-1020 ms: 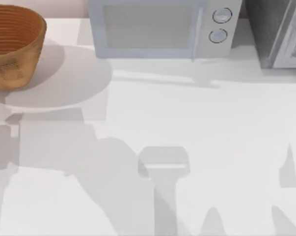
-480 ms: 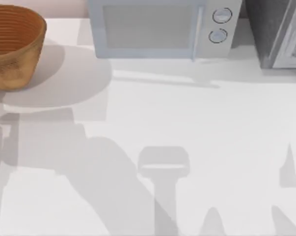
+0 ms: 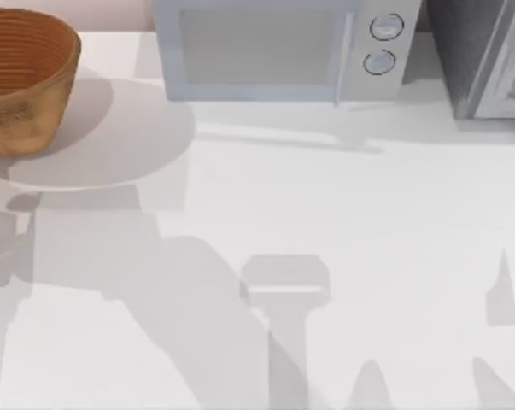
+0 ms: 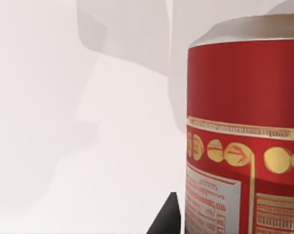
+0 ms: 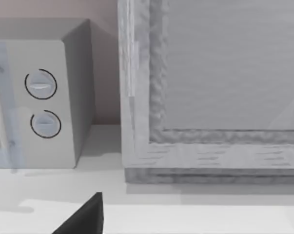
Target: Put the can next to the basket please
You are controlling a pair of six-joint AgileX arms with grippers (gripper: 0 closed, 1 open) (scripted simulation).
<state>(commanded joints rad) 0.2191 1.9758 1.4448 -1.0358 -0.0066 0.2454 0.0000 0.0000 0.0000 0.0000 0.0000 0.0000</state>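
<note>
Can (image 4: 244, 141) sits right up against left wrist cam, prob. in left jaws for carrying, but grip can't be confirmed. Basket (image 3: 22, 81) at counter (image 3: 342, 222) far-left. Right jaws: empty.

The basket (image 3: 22, 81) stands at the far left corner of the bench (image 3: 342, 256), partly cut by the top view's left edge. To the right of the basket, along the back edge, stands the microwave (image 3: 278, 51). Right of the microwave, at the far right corner, stands a large box-like unit (image 3: 488, 55), just beside it. The can (image 4: 246, 141) seems to be held in the left jaws, close before the left wrist camera.
</note>
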